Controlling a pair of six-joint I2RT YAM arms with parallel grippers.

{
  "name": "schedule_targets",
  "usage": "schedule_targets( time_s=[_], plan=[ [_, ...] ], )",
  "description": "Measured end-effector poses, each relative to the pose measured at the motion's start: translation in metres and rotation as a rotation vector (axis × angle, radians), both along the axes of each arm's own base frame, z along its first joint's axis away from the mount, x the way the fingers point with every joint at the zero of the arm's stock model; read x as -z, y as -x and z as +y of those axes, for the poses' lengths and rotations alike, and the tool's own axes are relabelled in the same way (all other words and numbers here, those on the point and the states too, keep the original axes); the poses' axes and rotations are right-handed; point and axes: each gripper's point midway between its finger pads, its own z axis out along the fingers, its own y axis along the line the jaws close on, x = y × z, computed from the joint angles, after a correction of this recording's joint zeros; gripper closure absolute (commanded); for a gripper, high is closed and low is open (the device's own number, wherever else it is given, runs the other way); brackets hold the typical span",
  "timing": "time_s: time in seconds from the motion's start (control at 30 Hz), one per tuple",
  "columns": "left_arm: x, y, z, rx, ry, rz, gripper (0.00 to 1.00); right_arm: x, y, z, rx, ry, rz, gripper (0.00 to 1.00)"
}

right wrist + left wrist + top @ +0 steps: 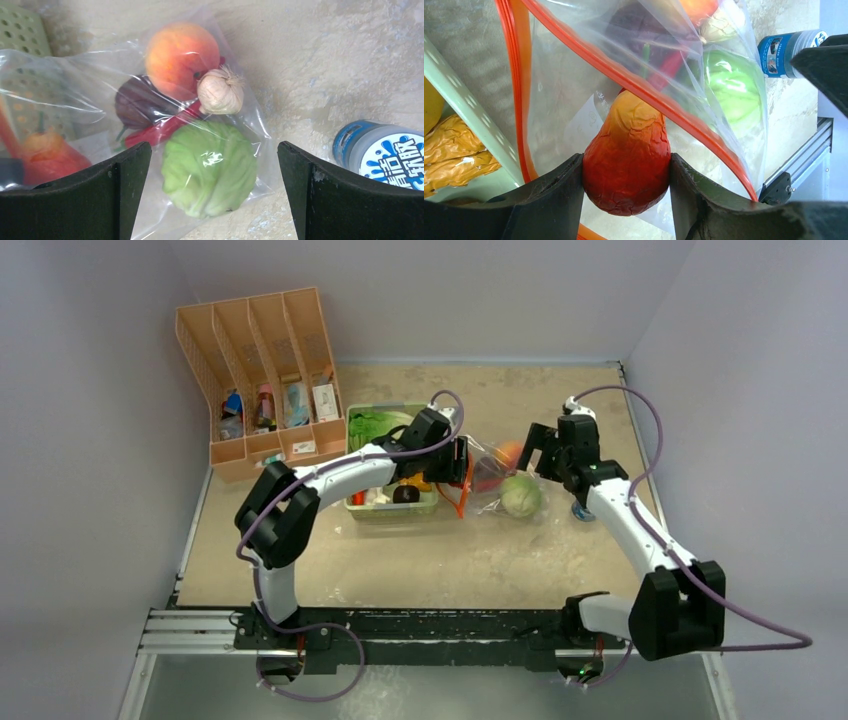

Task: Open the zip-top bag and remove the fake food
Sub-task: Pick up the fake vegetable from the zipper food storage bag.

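**Inspector:** Left gripper [625,162]?
**Assistant:** Clamped on an orange-red piece [629,135] at the bag [75,85] mouth, zip [664,102] parted.
**Inspector:** Right gripper [214,147]?
**Assistant:** Jaws wide, holding nothing, above the cabbage [210,170].
**Inspector:** Bag position?
**Assistant:** On the table [420,560], just beside the tray [392,508]. Cabbage, peach [182,52], chili [165,127] and garlic [220,92] are inside.

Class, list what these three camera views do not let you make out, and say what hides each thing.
Blue-and-white plastic bottle: right wrist view, cut off by the frame edge and a finger.
Dark purple piece inside the crinkly transparent zip-top bag: right wrist view, glare blurs its kind.
Orange slotted file rack: top view, contents too small.
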Motion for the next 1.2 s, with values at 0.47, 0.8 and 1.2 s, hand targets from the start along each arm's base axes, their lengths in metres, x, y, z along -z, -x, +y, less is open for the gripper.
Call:
schedule_targets(
  time_s=[0.47,0.8,1.2],
  plan=[
    [-0.011,0.003,0.002,0.002,0.008,-0.005,1.0,0.021,0.031,0.028,-0.2,-0.091,0.081,0.09],
    [-0.013,0.006,0.005,0.008,-0.001,-0.003,1.0,0.053,0.038,0.023,-0.071,-0.122,0.223,0.1],
    [-0.02,0.002,0.025,0.019,0.003,0.017,1.0,0.049,0.029,0.015,0.062,-0.14,0.184,0.11]
  ],
)
